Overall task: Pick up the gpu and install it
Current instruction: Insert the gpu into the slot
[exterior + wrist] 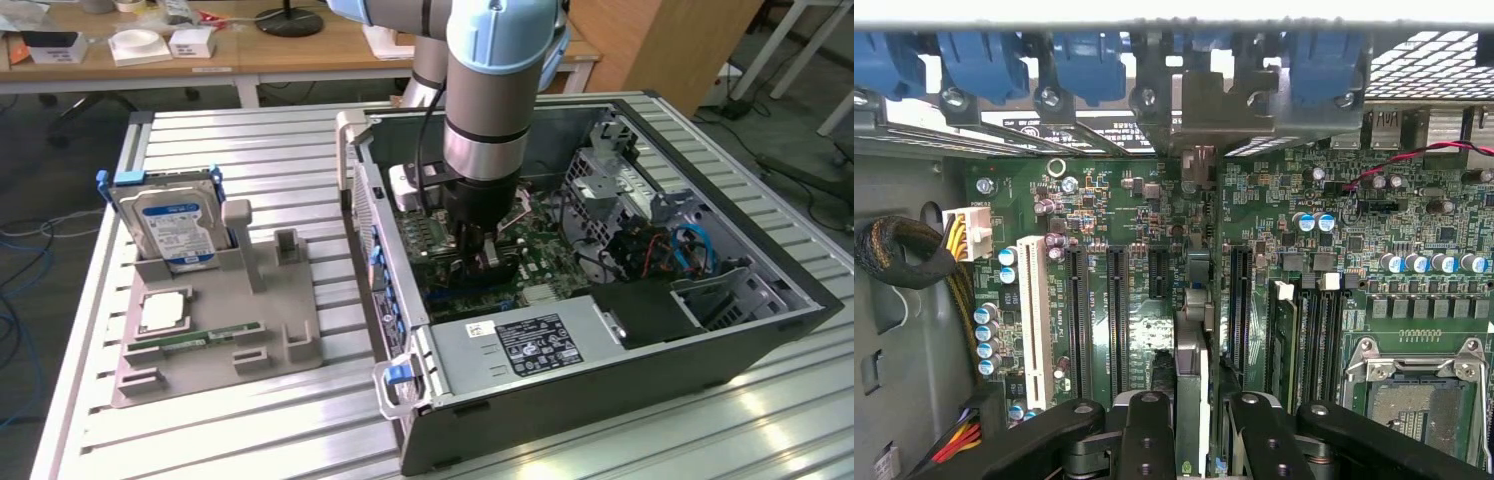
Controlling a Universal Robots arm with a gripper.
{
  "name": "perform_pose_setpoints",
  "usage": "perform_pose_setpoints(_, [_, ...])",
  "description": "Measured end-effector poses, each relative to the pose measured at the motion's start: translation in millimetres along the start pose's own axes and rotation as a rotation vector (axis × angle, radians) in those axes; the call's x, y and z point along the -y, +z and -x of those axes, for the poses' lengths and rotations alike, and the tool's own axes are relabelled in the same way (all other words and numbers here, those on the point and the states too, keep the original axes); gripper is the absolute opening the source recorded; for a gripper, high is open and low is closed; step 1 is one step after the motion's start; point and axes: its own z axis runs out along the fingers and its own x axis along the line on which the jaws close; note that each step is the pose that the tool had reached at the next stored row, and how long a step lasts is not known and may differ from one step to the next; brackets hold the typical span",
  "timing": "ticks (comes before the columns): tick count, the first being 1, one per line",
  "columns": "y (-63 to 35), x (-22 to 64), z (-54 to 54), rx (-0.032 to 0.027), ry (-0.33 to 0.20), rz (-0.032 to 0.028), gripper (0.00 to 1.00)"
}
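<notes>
- Gripper (pixel 1194 440) down inside the open computer case (pixel 561 410), just above the motherboard (pixel 1104 200).
- Closed partway, onto the gpu (pixel 1192 390); black fingers (pixel 1147 430) pressed in from both sides, no gap visible at the card.
- Gpu held edge-on and upright, running away from the wrist toward the rear wall with the blue latches (pixel 984 60); metal bracket end (pixel 1199 110) apparently up against that wall.
- Lined up between two of the long black expansion slots (pixel 1117 310) (a slot probably lies beneath it, hidden by the card itself). Cannot tell whether seated or just above the board.
- Handling, as a judgement: light, thin, stiff board; fragile along the lower contact edge and at the soldered parts; likely to bind or strain the slot if pushed down askew.
- Best taken by the two flat faces near the top edge, about mid-length, clear of the bracket and the contact edge. Faces probably smooth enough to slip under a downward push, so a firm, square pinch wanted.
- Elsewhere: blue-labelled hard drive (pixel 174 225) standing in the grey holder (pixel 214 365) on the slatted table (pixel 227 140), well apart from the case; slim RAM stick (pixel 200 337) lying in the same holder.
</notes>
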Motion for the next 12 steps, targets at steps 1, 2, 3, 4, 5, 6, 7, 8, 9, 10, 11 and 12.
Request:
perform_pose_setpoints(1, [0.0, 0.0, 0.0, 0.0000, 0.000, 0.0000, 0.26])
perform_pose_setpoints(2, [0.0, 0.0, 0.0, 0.0000, 0.000, 0.0000, 0.26])
perform_pose_setpoints(3, [0.0, 0.0, 0.0, 0.0000, 0.000, 0.0000, 0.26])
perform_pose_setpoints(4, [0.0, 0.0, 0.0, 0.0000, 0.000, 0.0000, 0.26])
perform_pose_setpoints(5, [0.0, 0.0, 0.0, 0.0000, 0.000, 0.0000, 0.26])
perform_pose_setpoints(6, [0.1, 0.0, 0.0, 0.0001, 0.000, 0.0000, 0.26])
perform_pose_setpoints(7, [0.4, -0.2, 0.1, 0.0013, 0.000, 0.0000, 0.27])
perform_pose_setpoints(8, [0.3, -0.1, 0.1, 0.0007, 0.000, -0.0003, 0.27])
perform_pose_setpoints(9, [0.3, -0.1, 0.1, 0.0007, 0.000, -0.0004, 0.33])
perform_pose_setpoints(10, [0.1, -0.1, 0.1, 0.0003, 0.000, -0.0001, 0.33])
perform_pose_setpoints(11, [0.0, 0.0, 0.0, -0.0001, 0.000, 0.0000, 0.33])
perform_pose_setpoints(12, [-0.3, 0.0, 0.0, 0.0001, 0.000, 0.0000, 0.33])
